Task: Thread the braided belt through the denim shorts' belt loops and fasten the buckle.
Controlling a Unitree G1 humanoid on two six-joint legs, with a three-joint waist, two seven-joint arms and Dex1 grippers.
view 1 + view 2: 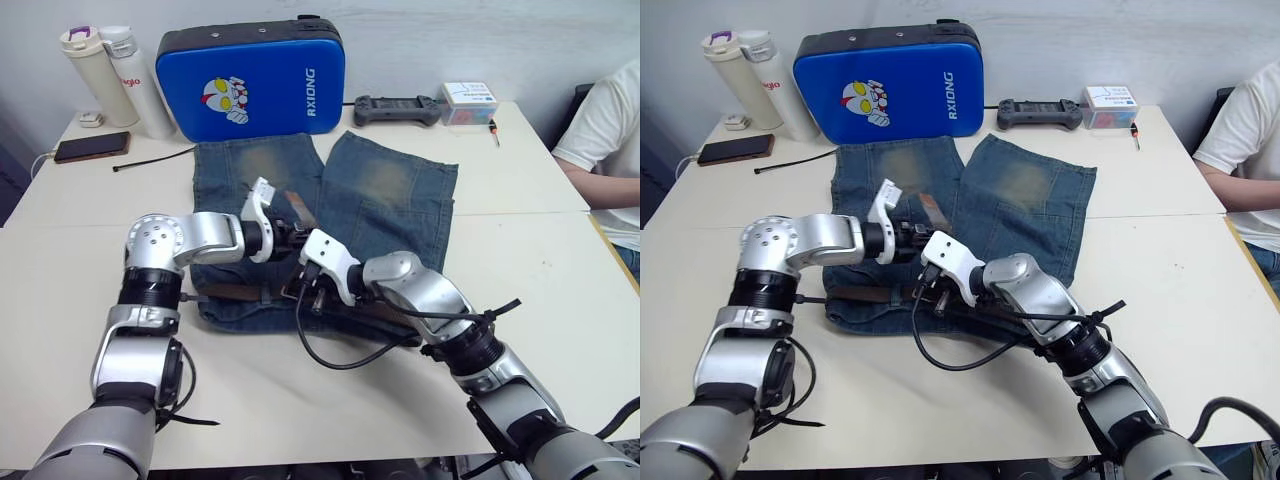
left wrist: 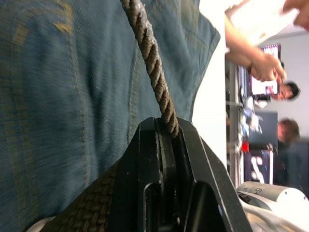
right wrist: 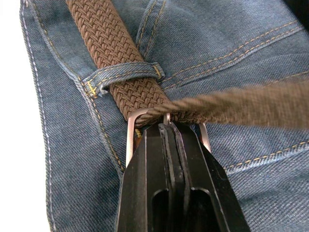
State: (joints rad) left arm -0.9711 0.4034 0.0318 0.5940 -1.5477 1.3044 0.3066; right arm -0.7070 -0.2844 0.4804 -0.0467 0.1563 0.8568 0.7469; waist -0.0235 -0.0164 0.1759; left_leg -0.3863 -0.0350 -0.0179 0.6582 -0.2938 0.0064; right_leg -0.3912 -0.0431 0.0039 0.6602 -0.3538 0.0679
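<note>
Left end effector (image 2: 166,140): clenched on braided belt (image 3: 116,58).
Right end effector (image 3: 166,133): clenched on buckle (image 3: 131,135).
Risk: pulling hard could drag buckle against belt loop (image 3: 123,75).

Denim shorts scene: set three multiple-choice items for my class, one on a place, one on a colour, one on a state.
1. Where does the blue case stand?
A. beyond the denim shorts
B. on the shorts
C. on the floor
2. What colour is the braided belt?
A. black
B. brown
C. white
3. The left gripper is
A. open
B. shut on nothing
C. shut on the belt

Key: 1 A, it stands at the table's far edge; 2 B, brown weave under the belt loop; 3 C, the strap runs out from between its jaws.
</note>
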